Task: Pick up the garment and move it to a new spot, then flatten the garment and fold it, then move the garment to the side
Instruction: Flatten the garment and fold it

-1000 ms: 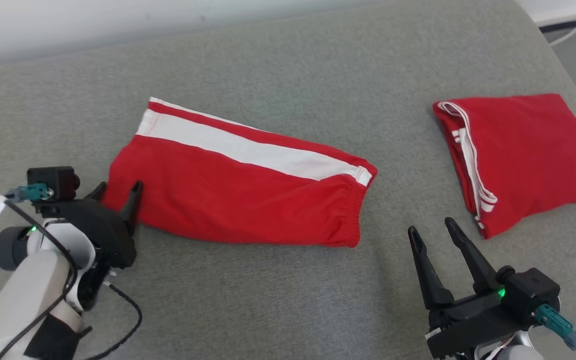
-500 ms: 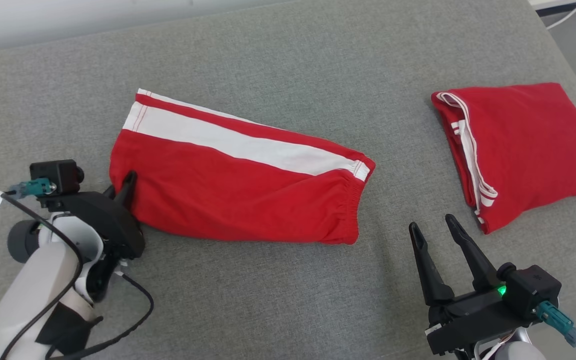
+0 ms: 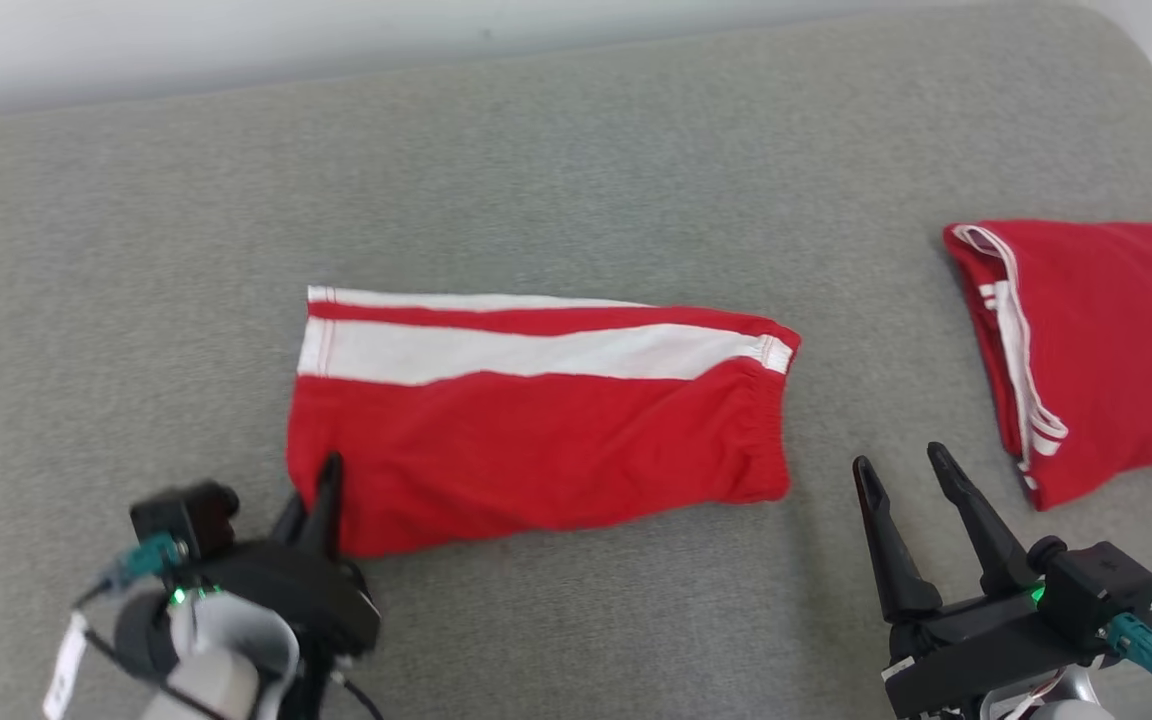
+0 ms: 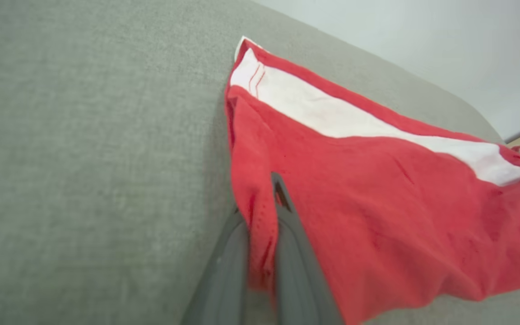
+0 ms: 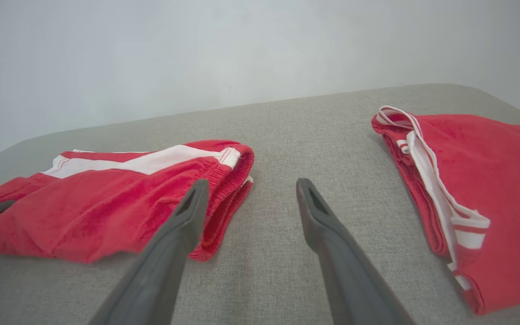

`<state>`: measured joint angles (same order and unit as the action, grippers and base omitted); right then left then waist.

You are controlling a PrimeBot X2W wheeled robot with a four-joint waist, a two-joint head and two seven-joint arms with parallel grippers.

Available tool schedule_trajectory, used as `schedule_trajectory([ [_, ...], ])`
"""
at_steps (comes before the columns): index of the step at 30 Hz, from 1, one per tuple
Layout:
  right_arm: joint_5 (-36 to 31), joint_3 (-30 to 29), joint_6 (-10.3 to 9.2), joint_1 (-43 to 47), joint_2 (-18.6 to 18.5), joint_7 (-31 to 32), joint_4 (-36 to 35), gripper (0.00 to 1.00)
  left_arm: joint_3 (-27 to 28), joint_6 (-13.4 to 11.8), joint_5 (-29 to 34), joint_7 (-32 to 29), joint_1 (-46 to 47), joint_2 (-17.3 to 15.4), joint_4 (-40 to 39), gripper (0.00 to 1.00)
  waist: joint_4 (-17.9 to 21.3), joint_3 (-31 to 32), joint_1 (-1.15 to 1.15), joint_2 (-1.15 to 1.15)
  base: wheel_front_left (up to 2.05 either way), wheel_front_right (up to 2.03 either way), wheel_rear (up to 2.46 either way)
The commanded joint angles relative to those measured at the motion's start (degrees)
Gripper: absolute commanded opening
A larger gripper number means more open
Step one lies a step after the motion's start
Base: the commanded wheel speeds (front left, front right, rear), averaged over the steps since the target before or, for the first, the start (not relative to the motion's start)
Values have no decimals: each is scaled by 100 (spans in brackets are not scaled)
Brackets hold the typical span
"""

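Two red pieces on the grey woven fabric surface (image 3: 576,150) right now, and the action is all on the robot's left. The red cloth garment with a broad white stripe (image 3: 536,440) lies stretched out across the middle of the surface, stripe along its far edge, gathered elastic waistband at the end towards the robot's right. Look at the near left corner: the left gripper (image 3: 314,495) has it! In the left wrist view the two dark fingers (image 4: 296,253) are drawn in narrow with a fold of red hem pinched between them, the left gripper (image 4: 257,203) clamped right on that corner while the garment (image 4: 377,189) spreads away beyond. The rest of the cloth lies on the surface.

Over on the other side, the right gripper (image 3: 898,460) hovers near the waistband end, apart from the cloth, jaws spread wide and holding nothing. The right wrist view confirms it: the right gripper (image 5: 252,183) shows bare grey surface between its fingers, the striped garment (image 5: 120,198) off to one side.

Further right sits a folded red cloth bundle with thin white trim (image 3: 1106,350), well apart from the striped one and touched by neither gripper; it shows again (image 5: 490,180) from the right wrist. A pale wall (image 5: 197,54) rises behind.
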<state>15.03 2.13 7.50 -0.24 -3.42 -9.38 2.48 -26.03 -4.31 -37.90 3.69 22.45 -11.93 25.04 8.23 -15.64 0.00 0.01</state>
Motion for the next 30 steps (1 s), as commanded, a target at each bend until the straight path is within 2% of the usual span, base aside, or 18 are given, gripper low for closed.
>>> schedule_trajectory([
  [1, -50, -34, -2, 38, -28, 56, -73, 100, 5, -114, -54, 20, -285, 1, -275, 0, -256, 125, 0, -1, 0, 0, 0],
  [5, -88, -50, -3, 77, -70, 191, -188, 100, -22, -306, -157, -136, -758, -19, -888, 0, -418, 149, 0, -1, 0, 0, 0],
  [11, -88, 37, -3, 16, -80, 319, -199, 100, -20, -474, -218, -405, -1018, -133, -1159, 0, -425, 200, 0, -1, 0, 0, 0],
  [12, -83, 49, -3, 8, -79, 317, -191, 100, -31, -499, -214, -436, -1049, -153, -1168, 37, -421, 213, 0, -1, 0, 0, 0],
  [13, -62, 68, -3, 1, -78, 323, -186, 100, -21, -523, -190, -412, -1045, -173, -1201, 87, -414, 222, 0, -1, 0, 0, 0],
  [14, -58, 80, -3, -7, -91, 329, -184, 100, -20, -529, -186, -421, -1048, -176, -1218, 100, -409, 228, 0, -1, 0, 0, 0],
  [22, -68, 117, -3, -131, -147, 288, -85, 100, 224, -863, 162, 258, -1032, -313, -1550, 100, -416, 335, 0, -1, 0, 0, 0],
  [26, -132, 110, -3, -237, -216, 253, 73, 100, 353, -1065, 587, 790, -922, -519, -1911, 100, -469, 508, 0, -1, 0, 0, 0],
  [30, -218, 73, -3, -253, -199, 216, 202, 100, 314, -1193, 980, 970, -943, -665, -2076, 100, -498, 676, 0, -1, 0, 0, 0],
])
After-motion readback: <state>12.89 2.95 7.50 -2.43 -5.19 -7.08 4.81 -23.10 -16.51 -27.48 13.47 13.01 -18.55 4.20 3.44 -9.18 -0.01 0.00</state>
